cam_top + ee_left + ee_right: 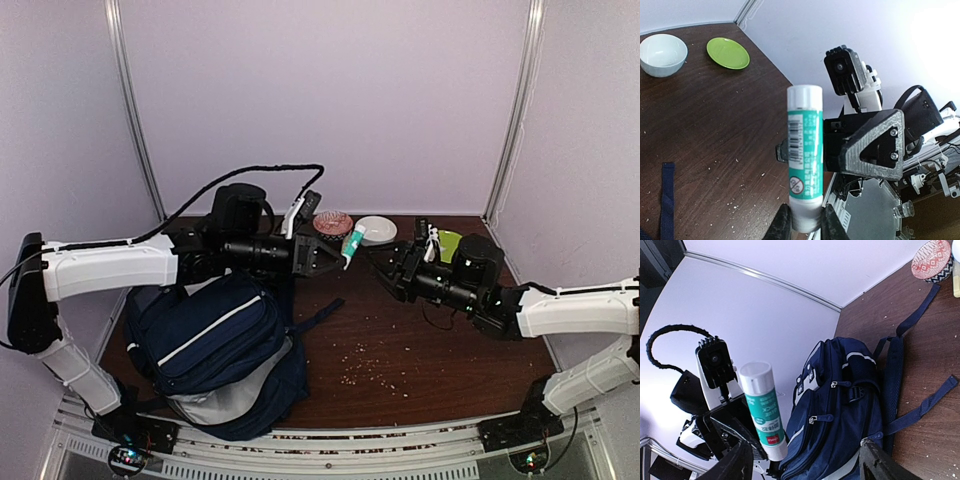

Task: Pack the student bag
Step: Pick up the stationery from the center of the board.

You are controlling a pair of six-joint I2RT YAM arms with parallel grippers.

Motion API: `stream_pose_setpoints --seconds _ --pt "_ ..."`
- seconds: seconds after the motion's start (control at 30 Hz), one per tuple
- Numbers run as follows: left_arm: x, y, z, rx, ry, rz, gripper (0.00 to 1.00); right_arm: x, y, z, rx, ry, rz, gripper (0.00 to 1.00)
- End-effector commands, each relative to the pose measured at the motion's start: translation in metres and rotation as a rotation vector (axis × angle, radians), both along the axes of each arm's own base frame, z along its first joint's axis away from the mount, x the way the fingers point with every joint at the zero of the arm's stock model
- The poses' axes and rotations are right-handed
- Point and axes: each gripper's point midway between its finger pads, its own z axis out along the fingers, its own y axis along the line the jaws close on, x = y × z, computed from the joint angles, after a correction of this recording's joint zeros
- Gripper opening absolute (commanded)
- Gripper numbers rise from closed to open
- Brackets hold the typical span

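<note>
The student bag [222, 345], navy with white stripes and grey lining, lies at the near left of the table; the right wrist view shows its zipped front pockets [845, 405]. My left gripper [328, 256] reaches out above the bag's far side and is shut on the white base of a teal and white glue stick [353, 243], which stands up between its fingers [782, 226]. The glue stick [804, 155] fills the middle of the left wrist view. My right gripper [390, 268] faces it from the right, open, a short gap away, with nothing between its fingers [735, 465].
A white bowl [376, 230], a round pink patterned object [332, 222] and a green plate [450, 243] sit along the back of the brown table [400, 340]. Bag straps [920, 405] trail onto the wood. Crumbs are scattered at mid table. Walls enclose three sides.
</note>
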Motion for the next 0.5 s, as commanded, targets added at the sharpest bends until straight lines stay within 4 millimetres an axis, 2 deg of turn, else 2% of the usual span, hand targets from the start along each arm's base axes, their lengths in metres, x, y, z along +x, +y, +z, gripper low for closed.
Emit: stream_pose_setpoints --seconds 0.0,0.17,0.3,0.4,0.47 --pt "-0.008 0.001 0.018 -0.062 -0.036 -0.014 0.19 -0.006 0.013 0.030 0.096 -0.044 0.052 0.72" --pt "-0.016 -0.001 0.024 -0.074 -0.043 -0.030 0.19 -0.010 0.025 0.038 0.123 -0.047 0.092 0.70" --pt "-0.022 -0.003 0.027 -0.084 -0.050 -0.043 0.19 -0.006 0.028 0.039 0.149 -0.032 0.089 0.63" --pt "-0.027 -0.003 0.026 -0.085 -0.051 -0.053 0.19 -0.005 0.030 0.039 0.156 -0.026 0.092 0.51" --pt "-0.029 -0.002 0.026 -0.084 -0.051 -0.052 0.19 -0.005 0.031 0.039 0.161 -0.025 0.096 0.36"
